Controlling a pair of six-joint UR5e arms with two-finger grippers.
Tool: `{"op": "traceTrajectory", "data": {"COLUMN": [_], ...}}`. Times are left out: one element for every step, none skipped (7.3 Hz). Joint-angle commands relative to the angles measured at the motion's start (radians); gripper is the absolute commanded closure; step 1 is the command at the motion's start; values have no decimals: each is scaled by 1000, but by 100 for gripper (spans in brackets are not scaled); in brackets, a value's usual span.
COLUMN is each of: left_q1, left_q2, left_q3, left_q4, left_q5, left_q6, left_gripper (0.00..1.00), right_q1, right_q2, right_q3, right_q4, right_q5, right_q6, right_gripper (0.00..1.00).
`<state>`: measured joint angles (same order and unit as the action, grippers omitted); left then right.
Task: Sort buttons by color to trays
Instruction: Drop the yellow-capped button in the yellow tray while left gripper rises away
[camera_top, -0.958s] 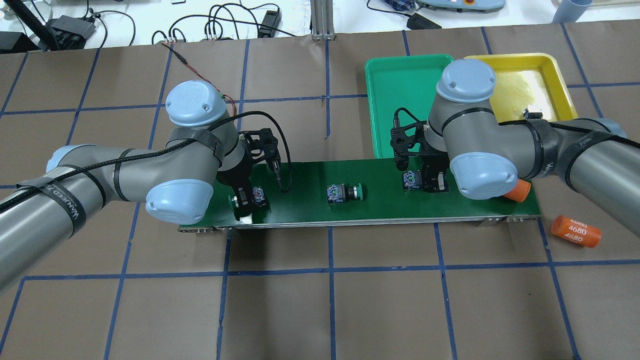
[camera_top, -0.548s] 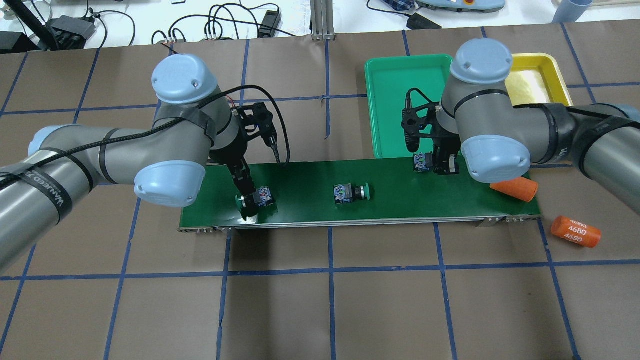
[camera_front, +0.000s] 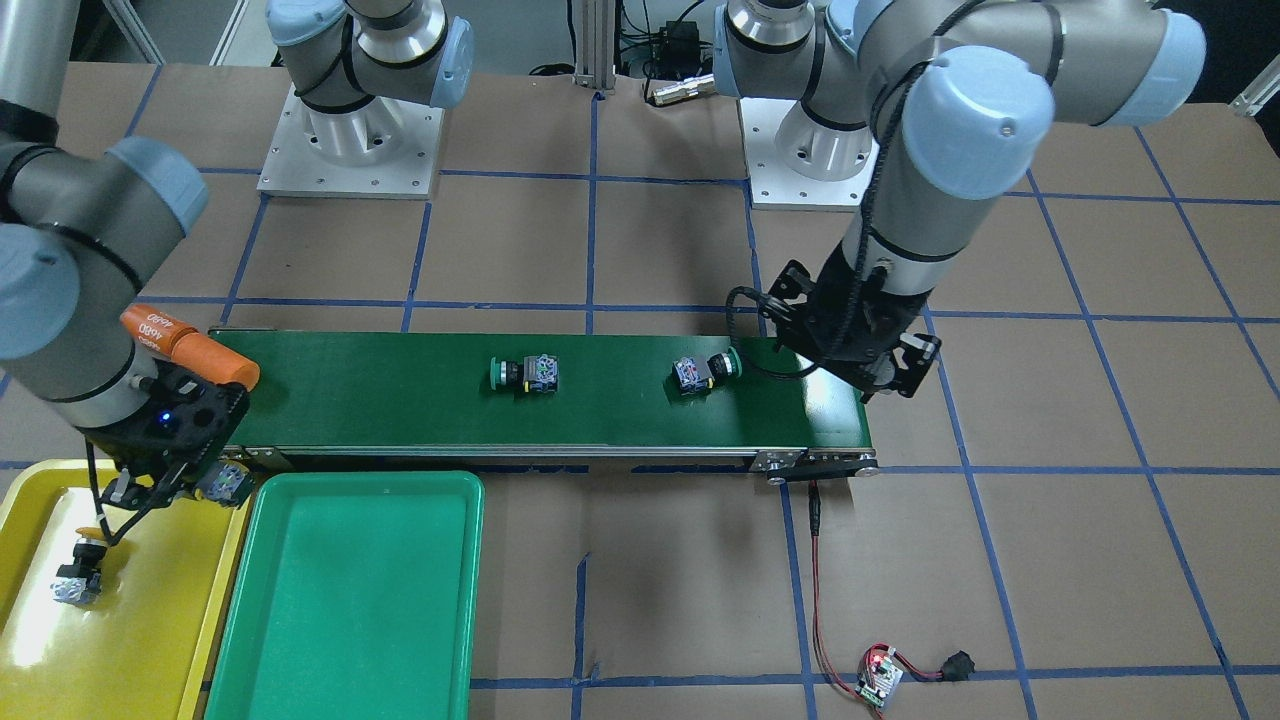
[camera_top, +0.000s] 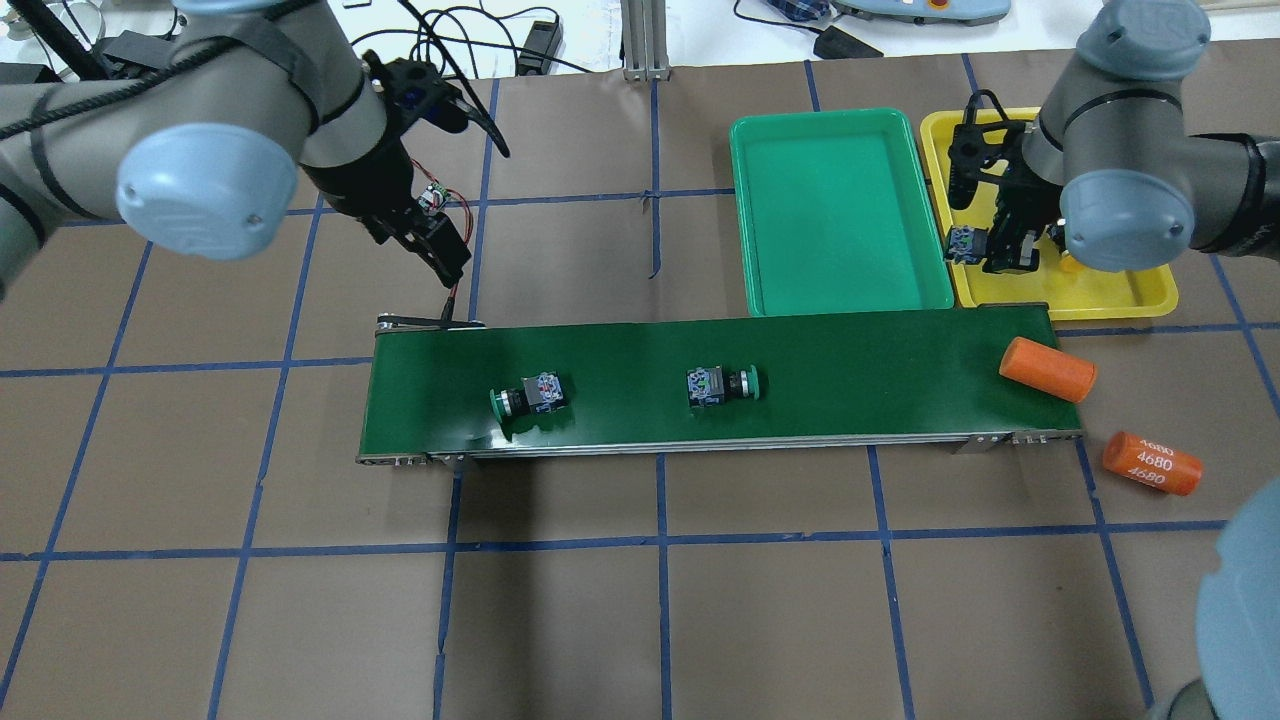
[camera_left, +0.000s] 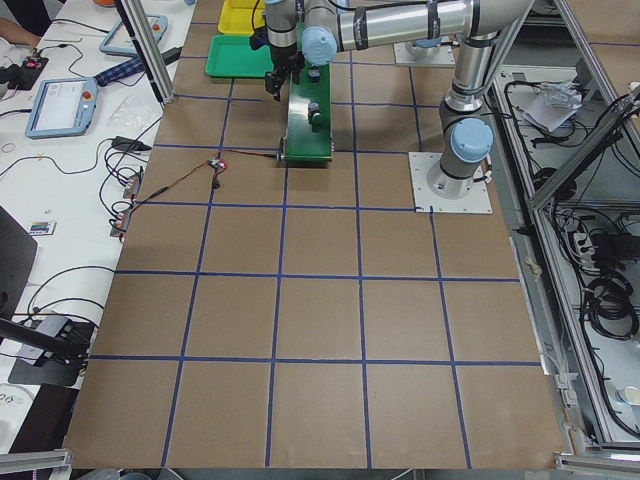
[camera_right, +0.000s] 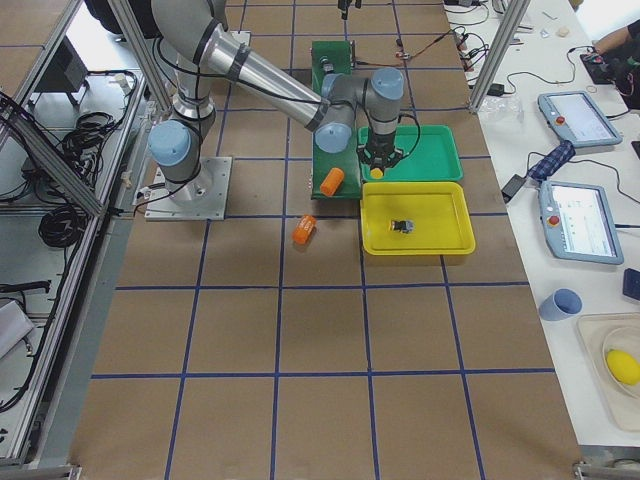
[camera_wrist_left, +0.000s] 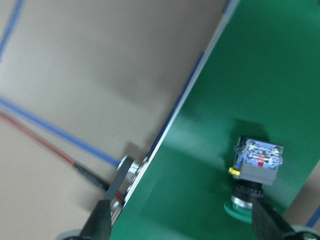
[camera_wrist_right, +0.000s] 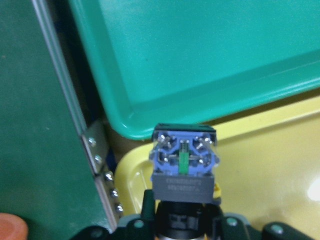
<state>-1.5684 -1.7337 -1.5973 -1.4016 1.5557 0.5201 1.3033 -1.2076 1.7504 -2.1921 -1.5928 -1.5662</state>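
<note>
My right gripper (camera_top: 1003, 248) pinches a yellow button (camera_wrist_right: 184, 165) over the yellow tray (camera_top: 1100, 297), at its corner beside the green tray (camera_top: 840, 200). A second button (camera_front: 78, 582) lies in the yellow tray. My left gripper (camera_wrist_left: 182, 227) hangs spread and empty near the belt's (camera_top: 620, 340) end. A green button (camera_top: 530, 396) lies on the belt near that end, and the other green button (camera_top: 722, 385) lies mid-belt.

1. You will find the left arm (camera_top: 250, 70) and the right arm (camera_top: 1130, 120) built alike: grey tubes with pale blue-grey round joint caps (small screws dot each cap).
2. Black tape bands ring the tubes, and a braided black cable (camera_front: 873, 160) runs along the left one.
3. Each arm rises from a square silver base plate (camera_front: 285, 175) with bolts at its edge.
4. The left gripper (camera_top: 450, 265) and the right gripper (camera_top: 1000, 250) are both black; a blue light (camera_front: 165, 415) glows on the right wrist.
</note>
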Motion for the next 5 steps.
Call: {"op": "traceTrajectory", "data": {"left_q1": [48,38,15,-8,-28], "left_q2": [17,38,45,42,42], "left_q3": [72,76,76,76,76], "left_q4": [-124,-143,-151,-149,-149], "left_q5": [3,3,4,6,9], "left_q6": [-246,-350,-439,-503,-512], "left_gripper": [0,0,0,0,0], "right_q1": [-96,-96,-96,-93,-82], "right_q2": [95,95,85,59,-11], "right_q3": [-38,-38,-40,-38,-26], "right_q4": [-55,-55,-43,-37,59], "right_q5": [69,79,71,73,74], "right_q6": [-101,-151,-158,-160,-161], "right_gripper": [47,0,0,0,0]}}
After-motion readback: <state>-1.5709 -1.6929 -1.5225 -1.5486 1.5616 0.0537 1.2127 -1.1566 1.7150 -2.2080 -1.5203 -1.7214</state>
